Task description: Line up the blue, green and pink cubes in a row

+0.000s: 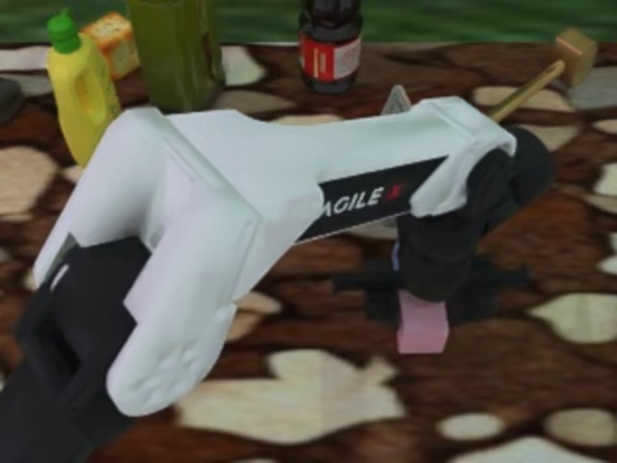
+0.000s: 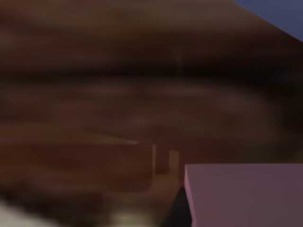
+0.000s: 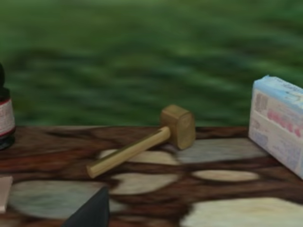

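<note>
A small pale pink cube (image 1: 422, 326) sits low over the table, right of centre, under my left gripper (image 1: 424, 297), which reaches across from the left. In the left wrist view the pink cube (image 2: 244, 196) looms close, with one dark finger (image 2: 177, 210) pressed against its side; the gripper looks shut on it. A periwinkle-blue corner of the blue cube (image 2: 284, 12) shows beyond it. The left arm hides the green cube. My right arm is outside the top view; only one dark finger (image 3: 90, 210) of it shows.
Along the far edge stand a yellow bottle (image 1: 82, 87), a tall green bottle (image 1: 175, 48) and a dark bottle with a red label (image 1: 330, 43). A wooden mallet (image 1: 549, 72) lies at the far right. A pale printed box (image 3: 279, 125) stands near the mallet.
</note>
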